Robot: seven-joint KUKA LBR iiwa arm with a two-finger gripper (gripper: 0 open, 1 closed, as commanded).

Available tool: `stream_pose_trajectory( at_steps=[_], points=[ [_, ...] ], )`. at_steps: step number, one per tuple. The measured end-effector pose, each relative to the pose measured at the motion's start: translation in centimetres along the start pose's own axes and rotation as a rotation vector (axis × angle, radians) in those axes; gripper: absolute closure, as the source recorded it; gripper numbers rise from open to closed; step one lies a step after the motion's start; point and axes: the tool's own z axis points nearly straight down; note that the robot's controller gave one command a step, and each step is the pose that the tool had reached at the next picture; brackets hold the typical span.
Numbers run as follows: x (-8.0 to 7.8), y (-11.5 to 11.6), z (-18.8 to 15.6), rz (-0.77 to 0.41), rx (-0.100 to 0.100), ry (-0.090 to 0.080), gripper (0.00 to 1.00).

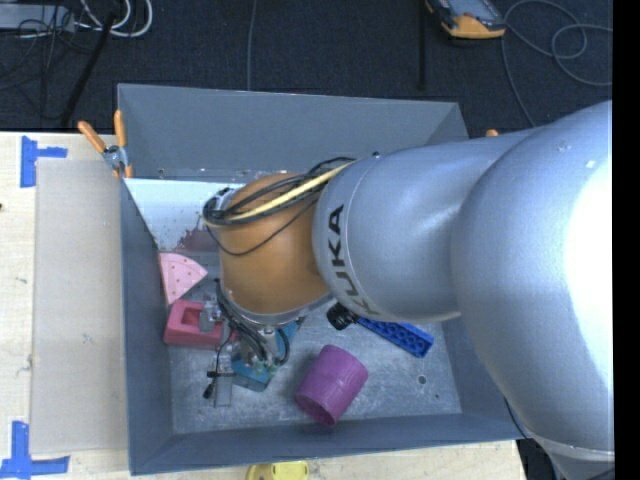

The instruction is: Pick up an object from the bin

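My gripper (232,366) is down near the bin floor at the front left, below the orange wrist cover. Directly beside it, partly under it, lies a small teal-blue block (257,373). A pink-red block (184,325) lies just left of the gripper, touching or nearly touching it. I cannot see whether anything is held.
A pale pink perforated wedge (178,273) lies by the left wall. A purple cup (331,382) lies on its side at the front middle. A flat blue studded brick (406,337) pokes out from under the arm, which covers the right of the bin.
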Motion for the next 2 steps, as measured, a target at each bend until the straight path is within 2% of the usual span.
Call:
stream_pose_trajectory(
  at_steps=[1, 2],
  points=[
    [-0.24, -0.15, -0.45, 0.006, -0.002, -0.007, 1.0],
    [-0.24, -0.16, -0.44, 0.009, -0.002, -0.007, 0.0]
  ],
)
